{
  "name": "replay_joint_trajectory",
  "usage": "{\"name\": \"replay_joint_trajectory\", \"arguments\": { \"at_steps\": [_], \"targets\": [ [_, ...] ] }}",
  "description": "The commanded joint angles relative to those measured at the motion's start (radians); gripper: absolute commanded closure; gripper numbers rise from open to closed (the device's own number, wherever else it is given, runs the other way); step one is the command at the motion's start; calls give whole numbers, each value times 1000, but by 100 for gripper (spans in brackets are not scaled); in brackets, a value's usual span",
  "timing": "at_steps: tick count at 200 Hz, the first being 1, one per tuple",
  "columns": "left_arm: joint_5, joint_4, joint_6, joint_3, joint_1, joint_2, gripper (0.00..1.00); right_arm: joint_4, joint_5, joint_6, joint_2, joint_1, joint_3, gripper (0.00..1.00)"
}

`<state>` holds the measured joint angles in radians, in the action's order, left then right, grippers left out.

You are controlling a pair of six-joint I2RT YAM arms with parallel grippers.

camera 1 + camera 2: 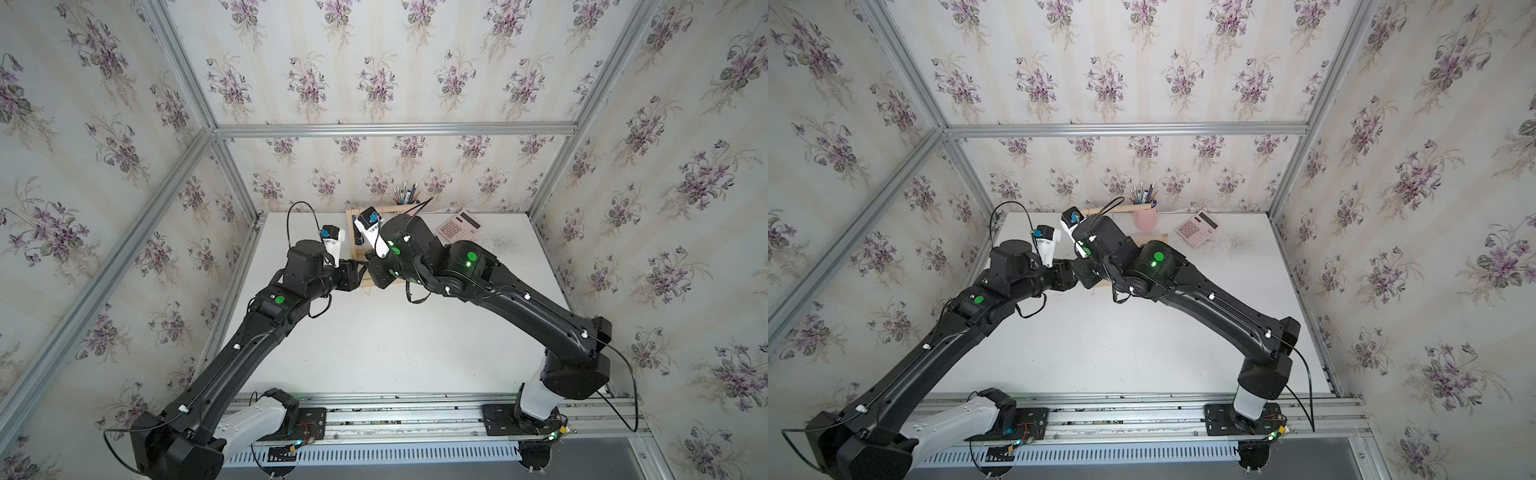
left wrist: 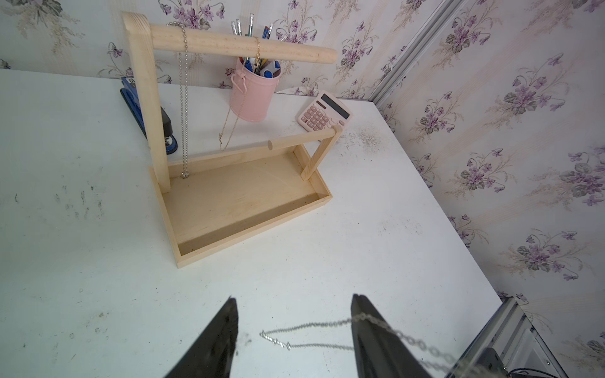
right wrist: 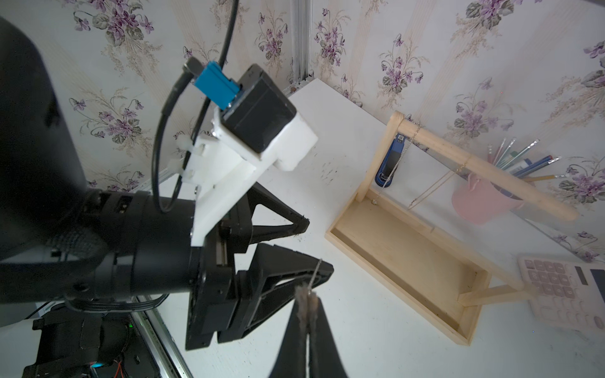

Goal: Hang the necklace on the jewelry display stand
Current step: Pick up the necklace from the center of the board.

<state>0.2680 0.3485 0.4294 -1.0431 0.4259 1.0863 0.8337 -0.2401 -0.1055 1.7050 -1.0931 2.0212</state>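
Spanning the floor of the flower-papered cell, a wide white counter (image 1: 374, 353), scuffed grey in places. Reaching in from the near rail, a black left arm (image 1: 249, 345) and a black right arm (image 1: 540, 316), meeting toward the back of the counter. Mostly hidden beneath them in both top views, a pale wooden jewelry display stand (image 2: 147, 98): shallow rectangular tray, tall post, shorter post, round bars. Behind it, a pink pen cup (image 2: 252, 95), a pink calculator (image 2: 322, 113), a blue stapler (image 2: 131, 98). Draped over the top bar, a silver ball chain (image 2: 185, 98) and a fine gold chain (image 2: 229, 124). Left tool (image 2: 293, 297) released, fingers spread, with the thin silver necklace (image 2: 311, 325) hooked over one finger (image 2: 370, 337). Right tool (image 3: 308, 293) clenched on that same necklace, pinching it at the tips just beside the left tool. Necklace strung between the two tools, short of the stand and apart from its bars.
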Motion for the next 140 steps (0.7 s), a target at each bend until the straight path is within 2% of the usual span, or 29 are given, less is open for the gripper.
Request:
{"name": "replay_joint_trajectory", "arguments": {
  "at_steps": [1,107,140],
  "targets": [
    [30,-42,-13,-8,1,5,42,-34,12,-4,-14,1,-7,97],
    [161,-106,-22,-74,1,43,37,-45,7,-7,3,5,-6,96],
    [197,-107,-28,-77,1,32,34,-52,43,-13,2,27,-13,96]
  ]
}}
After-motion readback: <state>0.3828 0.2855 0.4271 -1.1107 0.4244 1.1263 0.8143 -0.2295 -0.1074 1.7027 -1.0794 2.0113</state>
